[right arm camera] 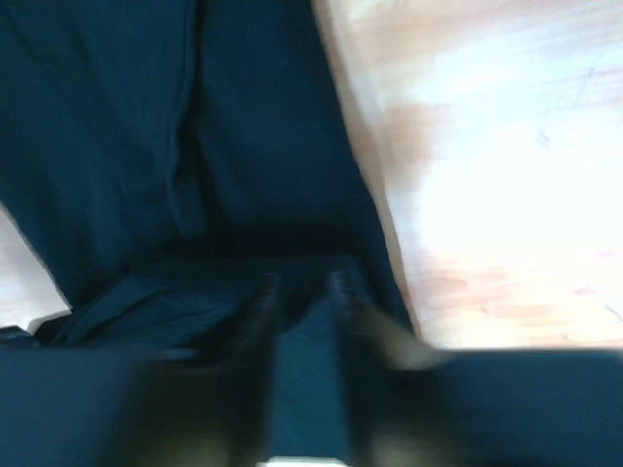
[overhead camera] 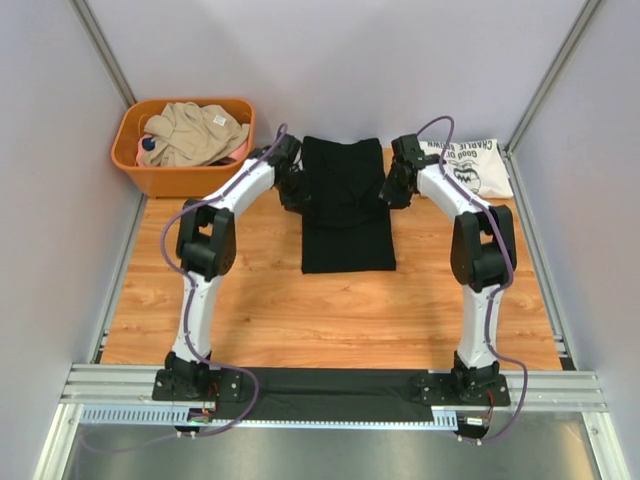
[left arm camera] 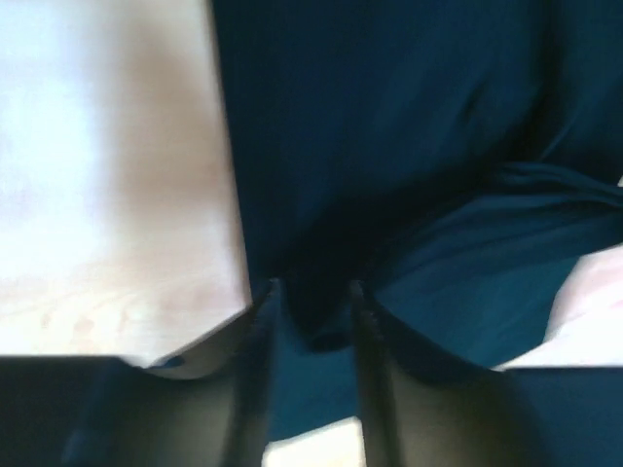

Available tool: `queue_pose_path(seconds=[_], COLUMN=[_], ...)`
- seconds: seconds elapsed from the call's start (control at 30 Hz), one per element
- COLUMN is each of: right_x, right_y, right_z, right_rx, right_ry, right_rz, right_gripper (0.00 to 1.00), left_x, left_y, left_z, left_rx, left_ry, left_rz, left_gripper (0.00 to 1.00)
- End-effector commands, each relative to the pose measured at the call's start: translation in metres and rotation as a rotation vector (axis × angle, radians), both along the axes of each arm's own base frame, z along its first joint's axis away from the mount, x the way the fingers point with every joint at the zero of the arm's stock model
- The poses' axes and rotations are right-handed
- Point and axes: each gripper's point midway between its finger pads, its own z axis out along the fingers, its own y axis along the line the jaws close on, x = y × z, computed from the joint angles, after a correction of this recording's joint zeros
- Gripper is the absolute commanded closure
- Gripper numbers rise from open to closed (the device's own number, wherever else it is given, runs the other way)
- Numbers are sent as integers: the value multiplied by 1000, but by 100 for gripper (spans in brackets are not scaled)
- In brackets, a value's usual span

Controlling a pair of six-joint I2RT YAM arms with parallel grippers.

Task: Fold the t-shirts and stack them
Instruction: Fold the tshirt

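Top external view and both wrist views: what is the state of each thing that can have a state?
black t-shirt: folded to a narrow strip, flat on the table.
white t-shirt: folded, at the far right corner.
orange basket: holds crumpled beige clothing.
left end effector: partly open, opening at the black t-shirt's edge.
right end effector: blurred, partly open, opening at its other edge.

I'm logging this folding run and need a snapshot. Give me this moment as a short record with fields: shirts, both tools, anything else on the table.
black t-shirt: flat at the centre of the table, folded into a narrow strip
white t-shirt: folded, far right corner, print facing up
left tool: at the black t-shirt's far left edge, partly open, opening at a tuck of cloth
right tool: at its far right edge, cloth in its gap; blur hides the grip
basket: orange, far left corner, holds beige cloth
stack: not yet made
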Motion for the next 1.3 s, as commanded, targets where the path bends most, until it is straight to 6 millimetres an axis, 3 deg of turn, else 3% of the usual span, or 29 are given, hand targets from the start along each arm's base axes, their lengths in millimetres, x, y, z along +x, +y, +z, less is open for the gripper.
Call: queue_pose_path(seconds=[0.0,0.03,0.07,0.1,0.13,0.17,0.2,0.23,0.27,0.3,0.33,0.37,0.4,0.43,0.47,0.5,0.53,0.57,0.7,0.73,0.9,1.03,1.27], right_x=[33,51,57,62,64,62,57,50,32,22,16,-14,-25,-33,-60,-72,-77,-87,-131,-132,-149,-157,-158], right_y=[-17,-19,-16,-19,-22,-25,-28,-29,-31,-30,-29,-30,-30,-28,-29,-31,-28,-24,-17,-15,-6,-6,-4], right_z=[9,24,35,44,67,76,80,106,83,81,105,65,60,68,38,27,31,25,-10,-7,-20,-32,-48], right_rx=[16,21,60,53,48,28,20,28,19,29,57,60,74,97,99,98,115,138,198,211,259,259,268], right_ry=[-8,-38,-48,-61,-89,-106,-111,-163,-104,-100,-176,-76,-74,-120,-46,-31,-63,-48,9,-17,-1,23,50], right_rz=[-72,-82,-60,-61,-58,-38,-38,-39,-36,-30,-28,-26,-18,-2,9,24,47,71,141,153,206,215,223], right_gripper=[58,50,37,32,32,31,31,31,32,32,32,32,32,32,32,32,32,33,33,33,33,33,37], left_x=[38,51,74,72,76,68,70,64,47,38,28,10,1,-18,-28,-34,-53,-61,-88,-100,-122,-145,-160], left_y=[7,15,14,20,24,28,29,32,37,40,43,46,49,51,53,53,54,55,56,57,50,45,20], left_z=[4,11,31,41,55,48,82,86,86,85,83,65,75,58,66,64,48,56,50,40,34,11,-21], left_rx=[-101,-142,-176,-179,-198,-179,-197,-183,-176,-169,-156,-128,-120,-85,-74,-64,-45,-51,-64,-54,-61,-68,-129], left_ry=[68,77,19,34,7,34,-57,-75,-74,-70,-66,-13,-33,13,-9,-18,23,2,-23,-2,-44,-19,16], left_rz=[43,58,67,83,89,91,81,78,82,80,66,57,51,40,24,17,4,2,-9,-16,-58,-89,-92], left_gripper=[55,51,47,45,44,42,42,41,41,41,41,41,41,42,42,42,43,43,43,43,42,41,41])
